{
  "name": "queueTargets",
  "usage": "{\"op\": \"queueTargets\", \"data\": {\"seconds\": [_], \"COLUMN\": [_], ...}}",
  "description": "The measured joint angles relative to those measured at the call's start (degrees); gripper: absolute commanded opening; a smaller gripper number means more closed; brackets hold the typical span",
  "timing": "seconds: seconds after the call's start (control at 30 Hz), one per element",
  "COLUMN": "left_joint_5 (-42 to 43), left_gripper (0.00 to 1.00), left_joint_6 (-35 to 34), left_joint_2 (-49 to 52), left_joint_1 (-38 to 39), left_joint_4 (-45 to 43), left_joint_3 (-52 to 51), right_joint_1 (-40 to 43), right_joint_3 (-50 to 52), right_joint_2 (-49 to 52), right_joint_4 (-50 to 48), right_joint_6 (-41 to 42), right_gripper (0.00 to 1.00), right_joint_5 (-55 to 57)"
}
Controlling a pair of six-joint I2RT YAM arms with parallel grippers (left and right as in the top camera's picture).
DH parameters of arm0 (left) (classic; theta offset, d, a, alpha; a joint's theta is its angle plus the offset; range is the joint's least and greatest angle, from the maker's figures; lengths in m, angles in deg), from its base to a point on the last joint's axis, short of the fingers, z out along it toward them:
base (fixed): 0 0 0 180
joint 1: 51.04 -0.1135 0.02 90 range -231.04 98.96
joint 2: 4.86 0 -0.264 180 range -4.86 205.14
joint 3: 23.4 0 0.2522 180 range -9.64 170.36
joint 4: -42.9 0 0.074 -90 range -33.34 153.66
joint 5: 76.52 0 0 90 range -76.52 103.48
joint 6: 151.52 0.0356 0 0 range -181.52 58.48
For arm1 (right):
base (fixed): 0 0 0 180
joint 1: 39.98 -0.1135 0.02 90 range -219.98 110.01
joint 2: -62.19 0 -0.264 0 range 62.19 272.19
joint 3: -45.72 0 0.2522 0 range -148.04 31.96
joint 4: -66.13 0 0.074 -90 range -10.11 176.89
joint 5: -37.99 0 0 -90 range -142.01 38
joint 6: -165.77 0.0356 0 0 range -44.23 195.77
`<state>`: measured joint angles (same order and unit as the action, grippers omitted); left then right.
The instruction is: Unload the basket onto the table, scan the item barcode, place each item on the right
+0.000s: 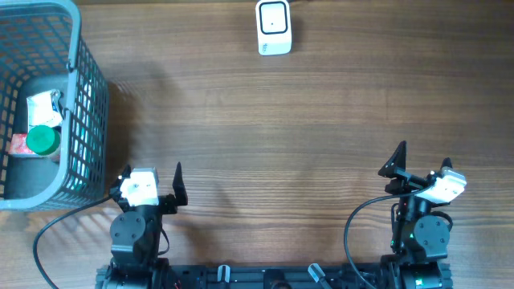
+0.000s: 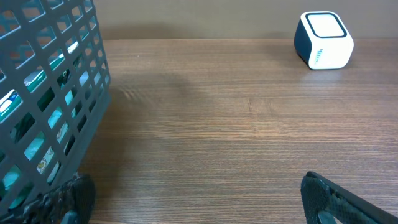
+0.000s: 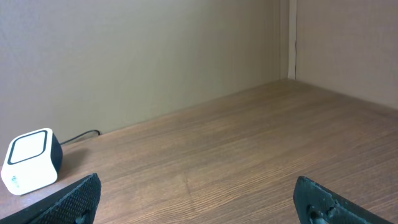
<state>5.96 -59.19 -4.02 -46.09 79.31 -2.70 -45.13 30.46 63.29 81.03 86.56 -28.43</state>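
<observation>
A: Nearest, the left gripper (image 1: 150, 183) and right gripper (image 1: 423, 164)?
B: Both at the near edge, fingers spread wide, empty.
A: The item?
B: A green-capped bottle (image 1: 42, 141) inside the basket (image 1: 76, 96), far left, behind its mesh wall. The scanner (image 1: 273, 26) stands well apart.

No word, brand or number can be read in any view. The scanner (image 2: 323, 40) carries 1 short line of teal print on its white side, visible from both wrist cameras, but it is too small to make out. The white packet (image 1: 44, 108) lying in the basket (image 1: 80, 96) shows some coloured printing, and that too is too blurred to read.
</observation>
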Motion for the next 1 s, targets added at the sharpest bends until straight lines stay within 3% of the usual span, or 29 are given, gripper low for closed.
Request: {"op": "queueTargets", "data": {"seconds": [1.0], "left_joint_5": [0.2], "left_gripper": [1.00], "left_joint_6": [0.0], "left_joint_2": [0.0], "left_joint_1": [0.7], "left_joint_4": [0.0], "left_joint_3": [0.0], "right_joint_1": [0.0], "right_joint_3": [0.0], "right_joint_2": [0.0], "right_joint_4": [0.0], "right_joint_6": [0.0], "right_gripper": [1.00], "right_joint_5": [0.0]}}
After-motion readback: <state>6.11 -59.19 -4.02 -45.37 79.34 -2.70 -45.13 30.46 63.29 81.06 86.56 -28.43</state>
